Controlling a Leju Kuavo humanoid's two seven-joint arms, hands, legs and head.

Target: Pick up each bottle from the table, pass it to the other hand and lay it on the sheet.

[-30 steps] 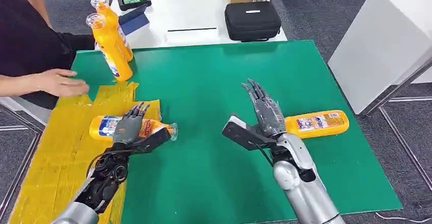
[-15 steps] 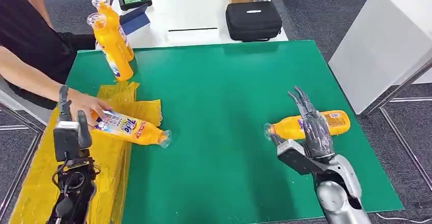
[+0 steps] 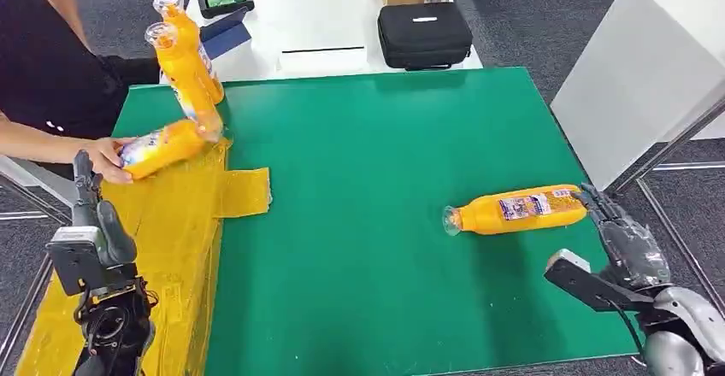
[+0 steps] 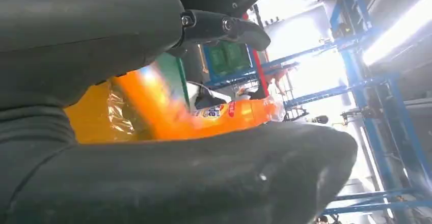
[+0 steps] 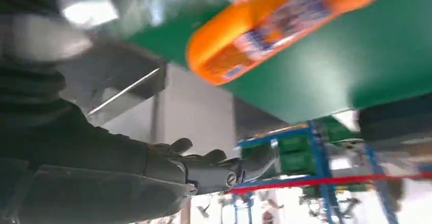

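The robot's left hand [image 3: 85,239] hangs released over the yellow crinkled sheet [image 3: 184,214] along the tabletop's left edge, where a person's hand [image 3: 107,155] grasps one orange bottle [image 3: 162,147]. Bare green tabletop [image 3: 359,179] leaves room mid-way. The orange plastic bottle with a clear cap [image 3: 515,208] lies near the right edge; smooth, round, likely to roll, so best taken mid-body. The right hand [image 3: 628,256] is empty, fingers spread, just beside its base

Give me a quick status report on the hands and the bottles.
Left hand open, empty. Right hand open beside lying bottle. Person's hand holds another bottle over yellow sheet.
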